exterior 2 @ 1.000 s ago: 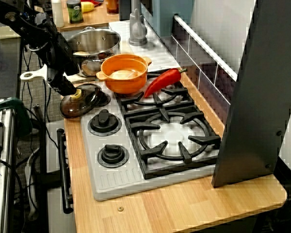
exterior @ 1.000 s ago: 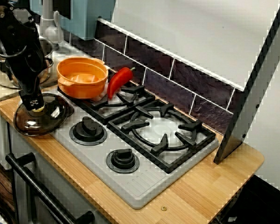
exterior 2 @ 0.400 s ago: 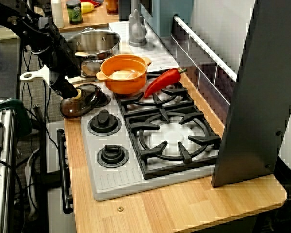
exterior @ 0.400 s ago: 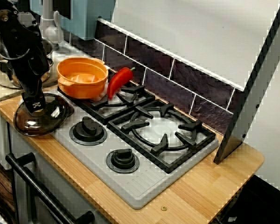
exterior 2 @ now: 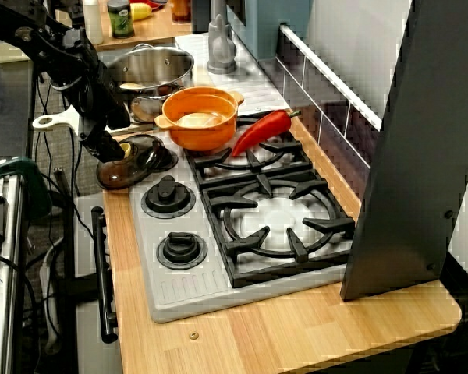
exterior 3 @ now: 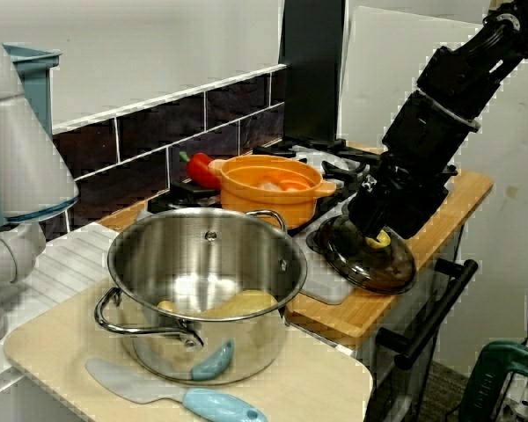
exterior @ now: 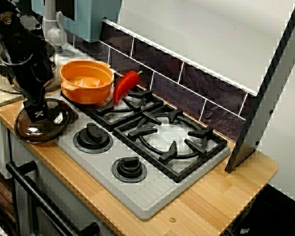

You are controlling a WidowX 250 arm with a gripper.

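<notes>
My gripper (exterior: 38, 115) has come down on the knob of a dark glass lid (exterior: 42, 130) that lies at the stove's front left corner. In the view from the left end of the counter, the lid (exterior 3: 370, 264) sits tilted. Its yellow knob (exterior 3: 379, 239) shows just under the gripper (exterior 3: 376, 236), with the black fingers on either side of it. Whether they press on the knob is hidden. An orange pot (exterior: 86, 78) stands just behind on the back left burner. A red pepper (exterior: 125, 84) leans against it.
A steel pot (exterior 3: 202, 264) with food in it stands on a board left of the stove, with a blue-handled spatula (exterior 3: 202, 400) in front. Two black dials (exterior: 92, 135) line the stove's front. A dark metal panel (exterior: 265, 98) leans at the right end. An oven handle (exterior: 39, 196) runs below.
The gripper has sunk a little onto the lid's knob, which now hides under it in the front view. The lid has stayed in place.
</notes>
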